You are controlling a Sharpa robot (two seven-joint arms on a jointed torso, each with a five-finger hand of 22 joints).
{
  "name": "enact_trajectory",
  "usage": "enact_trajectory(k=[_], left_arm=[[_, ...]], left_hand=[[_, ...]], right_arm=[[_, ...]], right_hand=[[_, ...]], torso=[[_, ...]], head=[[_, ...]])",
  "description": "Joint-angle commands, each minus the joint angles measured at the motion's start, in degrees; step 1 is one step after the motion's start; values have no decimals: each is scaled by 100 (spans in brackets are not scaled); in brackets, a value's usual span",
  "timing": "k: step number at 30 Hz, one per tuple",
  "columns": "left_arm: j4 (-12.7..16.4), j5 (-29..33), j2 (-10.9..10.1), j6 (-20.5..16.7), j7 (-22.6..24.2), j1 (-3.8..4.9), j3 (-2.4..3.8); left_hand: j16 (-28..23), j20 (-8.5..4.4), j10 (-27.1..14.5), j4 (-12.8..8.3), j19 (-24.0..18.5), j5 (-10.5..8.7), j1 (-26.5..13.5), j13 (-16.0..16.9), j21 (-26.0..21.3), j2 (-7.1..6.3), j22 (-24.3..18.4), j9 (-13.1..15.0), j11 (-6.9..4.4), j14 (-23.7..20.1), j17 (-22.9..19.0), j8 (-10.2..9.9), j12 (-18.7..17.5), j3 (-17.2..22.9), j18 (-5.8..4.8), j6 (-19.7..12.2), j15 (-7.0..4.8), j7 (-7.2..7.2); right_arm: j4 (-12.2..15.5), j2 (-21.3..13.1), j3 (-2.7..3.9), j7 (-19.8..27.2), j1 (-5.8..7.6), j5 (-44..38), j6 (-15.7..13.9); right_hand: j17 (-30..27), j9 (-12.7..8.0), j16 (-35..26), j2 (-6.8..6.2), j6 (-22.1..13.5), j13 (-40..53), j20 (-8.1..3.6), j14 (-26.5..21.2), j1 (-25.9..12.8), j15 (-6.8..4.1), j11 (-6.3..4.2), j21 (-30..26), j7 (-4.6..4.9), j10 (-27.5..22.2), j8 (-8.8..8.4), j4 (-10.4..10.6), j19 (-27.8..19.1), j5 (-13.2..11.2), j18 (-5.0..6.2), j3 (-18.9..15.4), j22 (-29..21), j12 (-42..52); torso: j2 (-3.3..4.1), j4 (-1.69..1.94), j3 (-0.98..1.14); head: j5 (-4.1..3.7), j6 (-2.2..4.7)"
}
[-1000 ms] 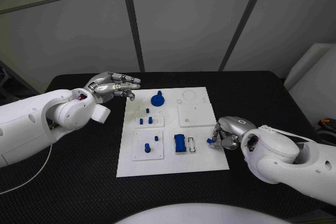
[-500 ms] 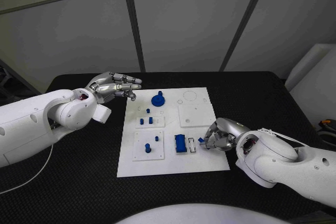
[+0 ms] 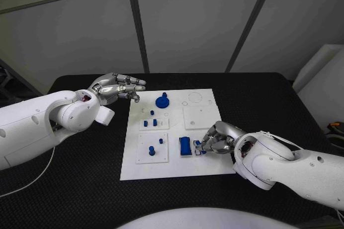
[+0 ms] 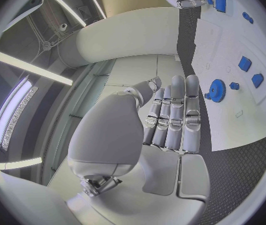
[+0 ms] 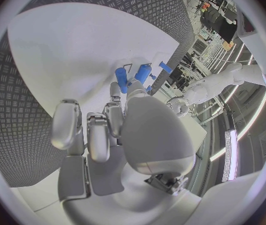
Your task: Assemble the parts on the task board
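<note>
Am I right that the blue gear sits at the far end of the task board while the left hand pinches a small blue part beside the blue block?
Not quite: it is the right hand that pinches the small blue part beside the blue block, as the head view shows. The left hand hangs off the task board, holding nothing. The blue gear does sit at the far end.

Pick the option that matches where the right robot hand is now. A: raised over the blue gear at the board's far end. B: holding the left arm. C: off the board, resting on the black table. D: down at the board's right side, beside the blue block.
D: the right robot hand sits low over the task board, right next to the blue block; the blue gear lies farther away.
</note>
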Motion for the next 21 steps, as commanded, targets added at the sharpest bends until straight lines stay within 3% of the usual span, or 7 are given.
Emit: enact_trajectory(k=[1, 9, 14, 21], left_arm=[[17, 21, 3, 85, 20, 8, 4], [21, 21, 2, 109, 5, 8, 4], [25, 21, -2, 131, -11, 8, 4], [24, 21, -1, 140, -21, 8, 4]], left_hand=[[-14, -6, -43, -31, -32, 20, -28, -1, -20, 19, 9, 2, -11, -29, -8, 21, 26, 12, -30, -28, 12, -1], [-14, -5, -45, -32, -33, 18, -34, -1, -20, 18, 10, 2, -9, -30, -10, 25, 28, 11, -31, -29, 13, 1], [-14, -5, -45, -32, -33, 18, -34, -1, -20, 18, 10, 2, -9, -30, -10, 25, 28, 11, -31, -29, 13, 1], [-14, -4, -49, -29, -34, 17, -41, -1, -20, 17, 11, 2, -7, -31, -11, 26, 30, 9, -32, -31, 15, 3]], right_arm=[[-50, 65, 1, 43, 7, 203, 209], [-152, 181, 1, 13, 8, 210, 252], [-182, 216, 1, 20, 8, 200, 292], [-199, 240, 1, 31, 9, 172, 279]], right_hand=[[1507, 14, 26, -12, 47, -479, 3, 596, -57, -35, -53, 18, 11, 74, 34, 11, 23, 66, -30, -36, 10, 44], [1507, 41, 26, -27, 58, -459, -1, 596, -176, -39, -58, 24, 6, 87, 57, 20, 27, 145, -31, -81, 20, 67], [1507, 79, 26, -163, 69, -438, 3, 596, -539, -30, -48, 21, 16, 100, 88, 30, 25, 346, -32, -314, 21, 87], [1507, 122, 26, -163, 66, -419, 9, 596, -884, -29, -45, 17, 15, 109, 120, 32, 22, 206, -30, -550, 22, 100]], torso=[[-3, -2, 1], [-2, 2, -1], [-1, -5, 1], [-5, -2, 3]], head=[[-7, -6], [-1, -13], [-1, -15], [1, -14]])
